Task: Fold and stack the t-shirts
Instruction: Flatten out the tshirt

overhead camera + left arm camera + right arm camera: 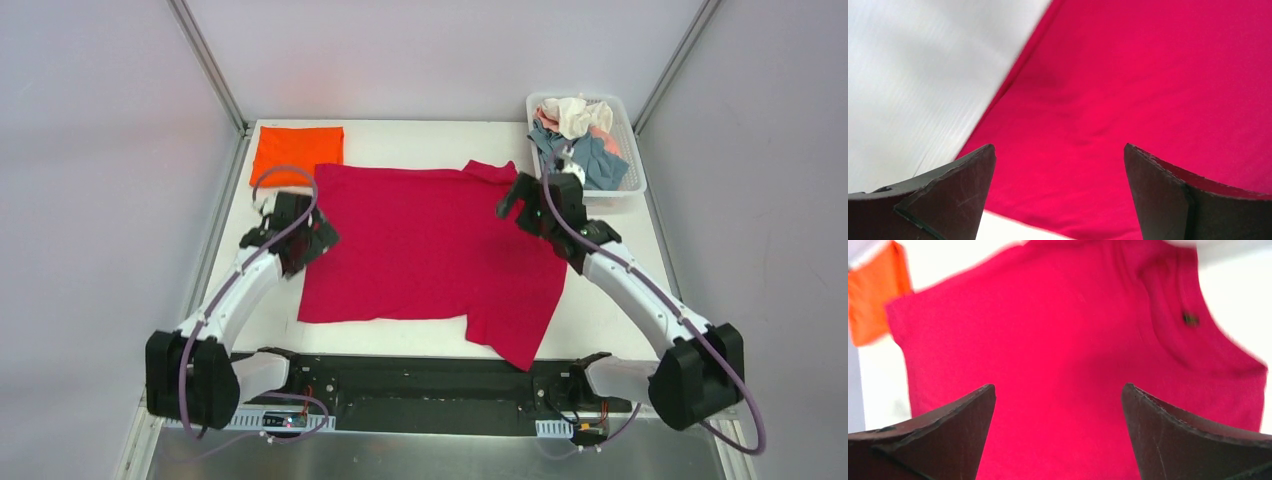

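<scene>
While the red shirt (pixel 430 250) lies spread flat across the middle of the desk (pixel 590 330), you have both tools above it, and neither one holds any cloth. Its two sleeves stick out on the right side, one toward the far edge and one toward the near edge, and its straight hem runs down the left.

Your left tool (pixel 303 238) hangs over that left edge. In the left wrist view its fingers (pixel 948 190) stand wide apart, with red cloth between them and bare desk off to one side. Your right tool (pixel 518 200) sits over the far right part of the shirt, near the neck. The right wrist view shows its fingers (pixel 943 430) spread too, with nothing between them. You cannot tell from these views whether your left tool touches the cloth.

Just beside the red shirt's far left corner, the orange shirt (pixel 297 153) lies folded into a neat rectangle. At the far right corner stands the basket (pixel 612 193), near your right tool, holding a jumble of cream (pixel 573 115), grey-blue (pixel 597 162) and pale pink cloth.
</scene>
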Controlling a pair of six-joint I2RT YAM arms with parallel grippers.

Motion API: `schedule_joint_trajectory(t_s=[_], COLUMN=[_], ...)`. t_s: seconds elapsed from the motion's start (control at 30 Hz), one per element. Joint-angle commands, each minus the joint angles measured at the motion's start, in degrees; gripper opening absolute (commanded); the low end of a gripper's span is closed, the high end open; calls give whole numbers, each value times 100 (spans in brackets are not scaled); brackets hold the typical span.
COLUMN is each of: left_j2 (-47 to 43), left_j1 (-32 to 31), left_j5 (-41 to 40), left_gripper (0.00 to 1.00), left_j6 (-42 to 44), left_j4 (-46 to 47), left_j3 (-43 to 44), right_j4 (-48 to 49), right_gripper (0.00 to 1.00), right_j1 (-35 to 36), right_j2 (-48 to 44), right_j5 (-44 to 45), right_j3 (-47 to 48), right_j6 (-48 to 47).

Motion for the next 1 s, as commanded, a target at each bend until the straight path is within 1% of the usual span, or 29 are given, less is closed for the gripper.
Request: schedule_joint_trajectory(t_s=[0.0,0.1,0.17,0.27,0.37,0.43,0.47,0.5,0.6,0.73,0.93,0.97], left_j2=[-1017,-1675,-1964,-2228,-2196,-2097,-2053,-2007,-1833,-1492,-899,-832], left_j1=[-48,-49,-48,-53,-49,-48,-48,-48,-48,-48,-51,-44], left_j5=[-351,-670,-934,-839,-769,-806,-802,-789,-704,-488,-355,-389], left_gripper=[99,99,99,99,97,90,84,81,80,74,53,51], left_j6=[-1339,-1613,-1800,-1895,-2058,-2148,-2188,-2228,-2277,-2273,-2268,-2273], left_j4=[-1085,-1791,-2193,-2331,-2311,-2295,-2266,-2203,-1868,-1305,-1069,-1043], left_j3=[-1107,-1390,-1559,-1846,-2108,-2160,-2170,-2191,-2300,-2487,-2490,-2502], right_j4=[-816,-1066,-1254,-1422,-1654,-1751,-1790,-1823,-1948,-2041,-2044,-2052], right_gripper=[100,99,100,100,100,100,100,99,100,100,100,99], right_j1=[151,253,288,321,339,340,341,345,348,347,346,350], right_j2=[-671,-972,-1114,-1314,-1508,-1660,-1731,-1806,-1957,-2080,-2053,-2032], right_j5=[-283,-316,-262,-160,-84,-103,-115,-133,-144,-122,-57,-77], right_j3=[-1042,-1390,-1500,-1618,-1713,-1822,-1881,-1943,-2112,-2195,-2148,-2138], right_j6=[872,1033,1205,1306,1322,1308,1300,1284,1260,1263,1260,1262])
